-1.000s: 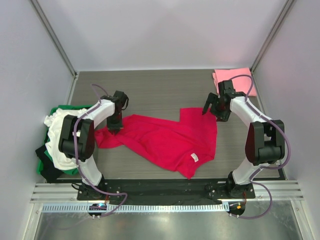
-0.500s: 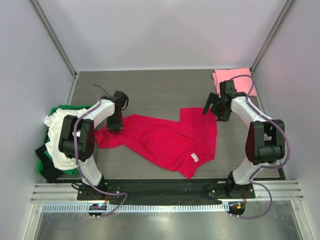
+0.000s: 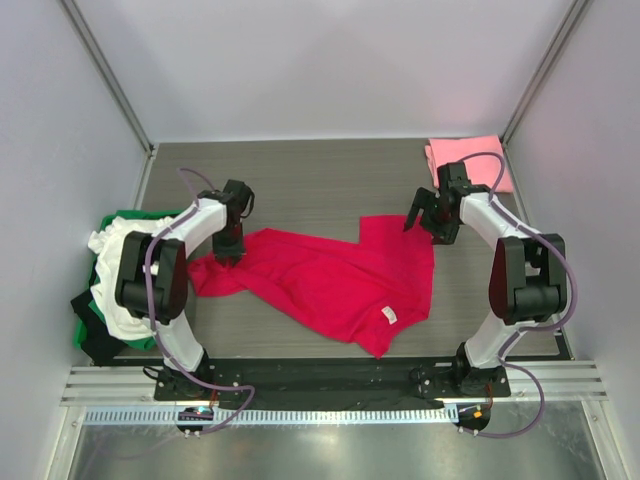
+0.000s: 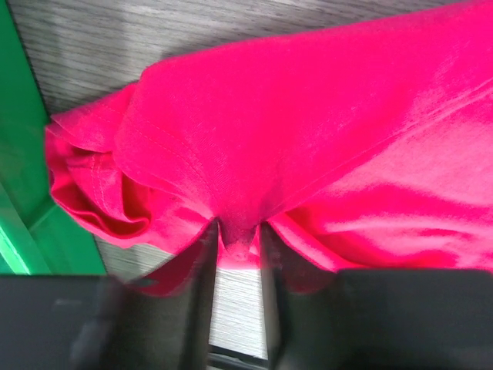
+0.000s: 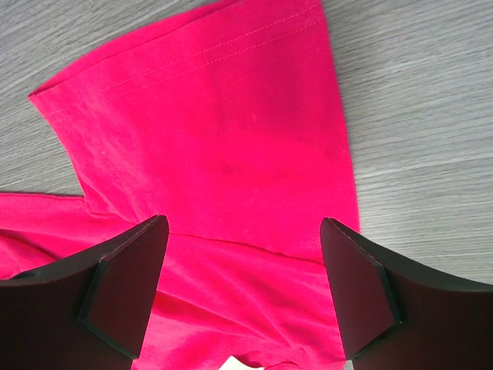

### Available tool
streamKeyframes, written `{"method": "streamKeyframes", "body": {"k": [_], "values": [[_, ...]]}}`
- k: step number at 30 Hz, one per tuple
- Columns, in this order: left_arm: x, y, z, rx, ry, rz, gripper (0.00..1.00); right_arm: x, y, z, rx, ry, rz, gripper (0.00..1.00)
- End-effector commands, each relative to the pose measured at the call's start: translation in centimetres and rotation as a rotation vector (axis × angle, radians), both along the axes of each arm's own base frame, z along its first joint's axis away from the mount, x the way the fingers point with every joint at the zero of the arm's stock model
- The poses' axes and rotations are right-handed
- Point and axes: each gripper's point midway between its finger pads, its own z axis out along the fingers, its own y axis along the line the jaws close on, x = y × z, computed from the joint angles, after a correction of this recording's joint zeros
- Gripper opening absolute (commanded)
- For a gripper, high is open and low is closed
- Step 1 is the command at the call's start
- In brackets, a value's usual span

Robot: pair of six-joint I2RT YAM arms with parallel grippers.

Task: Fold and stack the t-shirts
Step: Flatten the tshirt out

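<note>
The left fingers [image 4: 202,270] are nearly closed, pinching a fold at the left end of the red t-shirt [image 3: 320,280]. The right fingers [image 5: 127,285] are wide open and hold nothing, just above its far right corner. The shirt lies mid-bench [image 3: 330,180]. A white t-shirt [image 3: 115,290] fills the green crate [image 3: 140,215] on the left. A pink t-shirt [image 3: 465,155] lies far right.

The left gripper [image 3: 229,253], pinching the red t-shirt [image 3: 330,280], has crept slightly farther up the table [image 3: 320,175], while the right gripper [image 3: 424,226] has barely moved.
</note>
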Motion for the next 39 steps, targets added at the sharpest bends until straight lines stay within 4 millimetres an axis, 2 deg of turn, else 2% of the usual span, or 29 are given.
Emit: {"method": "streamKeyframes", "body": {"k": [1, 5, 12, 21, 29, 34, 37, 39], "values": [[1.6, -0.6, 2.1, -0.056, -0.087, 0.004, 0.31, 0.7, 0.1, 0.2, 0.009, -0.022, 0.012, 0.86], [1.5, -0.7, 2.3, -0.081, -0.096, 0.013, 0.34, 0.6, 0.1, 0.0, 0.008, -0.018, 0.014, 0.86], [1.9, -0.2, 2.7, -0.112, -0.118, 0.047, 0.33, 0.5, -0.1, -0.3, 0.003, -0.008, 0.013, 0.86], [1.3, 0.0, 1.4, -0.107, -0.054, 0.054, 0.31, 0.6, -0.2, -0.4, 0.005, -0.009, 0.011, 0.85], [1.1, 0.1, 0.9, -0.105, -0.037, 0.058, 0.15, 0.4, -0.5, -0.6, 0.002, -0.005, 0.007, 0.85], [1.3, 0.0, 1.2, -0.104, -0.048, 0.056, 0.00, 0.5, -0.6, -0.6, 0.004, -0.007, 0.007, 0.85], [1.7, 0.2, 2.2, -0.103, -0.100, 0.054, 0.00, 0.6, -0.8, -0.5, 0.004, -0.011, 0.001, 0.85], [2.0, 0.4, 3.8, -0.103, -0.165, 0.059, 0.00, 0.7, -0.9, -0.3, 0.010, -0.015, -0.009, 0.85]]}}
